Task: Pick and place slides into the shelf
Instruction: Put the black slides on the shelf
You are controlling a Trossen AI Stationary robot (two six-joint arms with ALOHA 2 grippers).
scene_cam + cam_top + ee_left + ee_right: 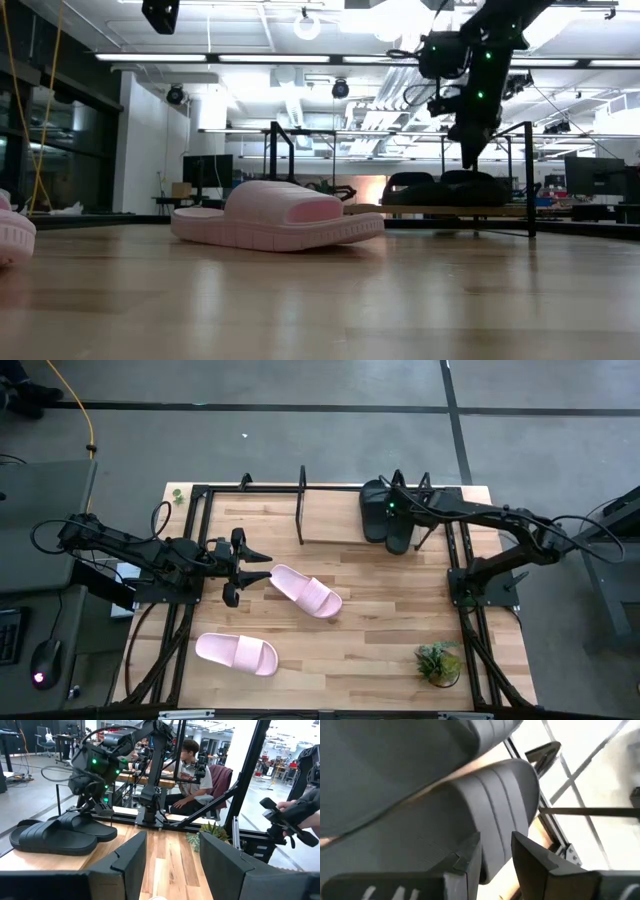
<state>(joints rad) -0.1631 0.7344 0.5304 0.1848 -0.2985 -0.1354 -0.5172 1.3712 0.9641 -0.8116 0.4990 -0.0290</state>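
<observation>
2 black slides [388, 518] side by side at the upper right of the high view, lying on the shelf [302, 510], a rack of thin black rods along the table's far edge. Right gripper [392, 500] directly above them at the end of the right arm, which reaches in from the right edge of the frame. In the low view, that gripper [471, 150] pointing down just over the black pair [445, 186] at right of centre. In the right wrist view, fingers [465, 862] parted by a narrow gap, a ribbed black strap [490, 815] close in front of them; nothing seen clamped between them, contact not clear.

1 pale pink slide [306, 591] near the centre of the high view, lying at a slant on the wooden table [390, 620]. Second pink slide [236, 652] at lower left, well apart from the first. In the low view, the central pink slide [275, 216] sole-down at left of centre, the other pink one [14, 232] cut off at the left edge.

Left gripper [250, 567] at left of centre in the high view, just beside the heel end of the central pink slide, fingers part open, holding nothing. In the left wrist view, both fingers [131, 857] part open at the bottom, empty gap between, black slides [60, 832] at left and a small green plant [207, 832] near centre. Same plant [438, 663] at the lower right of the high view. A seated person [192, 765] behind the table in the left wrist view.
</observation>
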